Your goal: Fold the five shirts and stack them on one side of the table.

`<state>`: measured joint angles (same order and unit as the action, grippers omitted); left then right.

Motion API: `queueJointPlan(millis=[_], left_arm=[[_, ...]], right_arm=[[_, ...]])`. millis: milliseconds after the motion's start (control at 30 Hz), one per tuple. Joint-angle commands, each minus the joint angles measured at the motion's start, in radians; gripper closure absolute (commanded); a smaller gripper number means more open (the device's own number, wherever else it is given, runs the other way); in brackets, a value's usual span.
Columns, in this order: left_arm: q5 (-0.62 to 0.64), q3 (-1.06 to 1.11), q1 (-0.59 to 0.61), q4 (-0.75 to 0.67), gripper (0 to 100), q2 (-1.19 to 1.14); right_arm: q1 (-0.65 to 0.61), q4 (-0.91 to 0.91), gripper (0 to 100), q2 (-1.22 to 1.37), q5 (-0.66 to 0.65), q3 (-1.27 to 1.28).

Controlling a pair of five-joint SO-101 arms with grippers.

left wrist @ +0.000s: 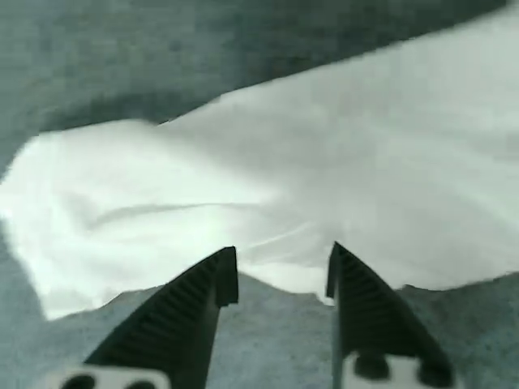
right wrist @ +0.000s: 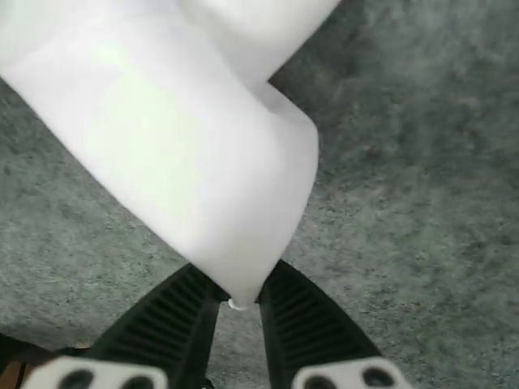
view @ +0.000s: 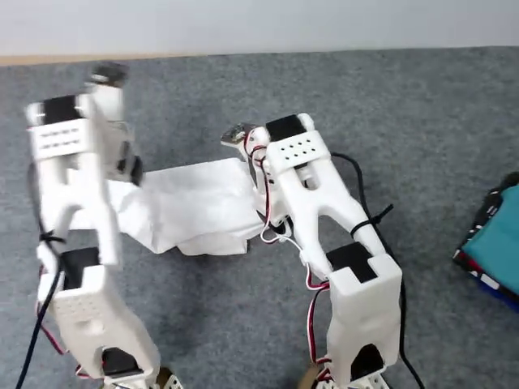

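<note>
Cloth: crumpled white fabric shirt (view: pixel 199 207), lying on the grey felt table cover (view: pixel 405 121) between the two arms.
Long axis: across the table from one arm to the other, one end at each gripper.
Right gripper (right wrist: pixel 242 290): closed tight on a folded corner of the white shirt (right wrist: pixel 178 146), with the cloth rising away from the pinch and off the felt.
Left gripper (left wrist: pixel 281 261): fingers well apart and holding nothing, tips still in the air over the shirt (left wrist: pixel 324 162), cloth spreading straight ahead of them.
Nearer arm: left one for the loose end, right one already committed to its corner.
Likely next: probably a short move down and a close on the hem by the left, so that both ends can be lifted together.
Risk: hem lying flat on the felt, easy to nudge away rather than catch.
Stack side: teal folded cloth (view: pixel 496 235) on a dark pile at the right edge of the high view, well apart from the white shirt.
</note>
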<state>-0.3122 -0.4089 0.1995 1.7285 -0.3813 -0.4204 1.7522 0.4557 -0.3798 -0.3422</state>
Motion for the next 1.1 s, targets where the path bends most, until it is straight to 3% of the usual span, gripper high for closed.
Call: queueJointPlan(millis=[0,167,467,733,900,1067], left_arm=[[-0.011,0.004,-0.074,0.026,78,0.052],[-0.077,0.007,-0.087,0.021,75,0.049],[-0.166,0.002,0.005,-0.069,75,-0.011],[-0.176,0.001,0.026,-0.077,79,-0.115],[-0.176,-0.001,0.025,-0.097,84,-0.123],[-0.206,-0.01,0.023,-0.089,98,-0.115]], right_arm=[[0.021,0.042,98.7,-0.073,-0.009,-0.043],[0.016,0.042,98.7,-0.076,-0.008,-0.043],[0.016,0.042,98.7,-0.077,-0.006,-0.043],[0.021,0.042,98.7,-0.077,-0.006,-0.043],[0.021,0.042,98.7,-0.077,-0.006,-0.043],[0.021,0.042,98.7,-0.081,-0.006,-0.046]])
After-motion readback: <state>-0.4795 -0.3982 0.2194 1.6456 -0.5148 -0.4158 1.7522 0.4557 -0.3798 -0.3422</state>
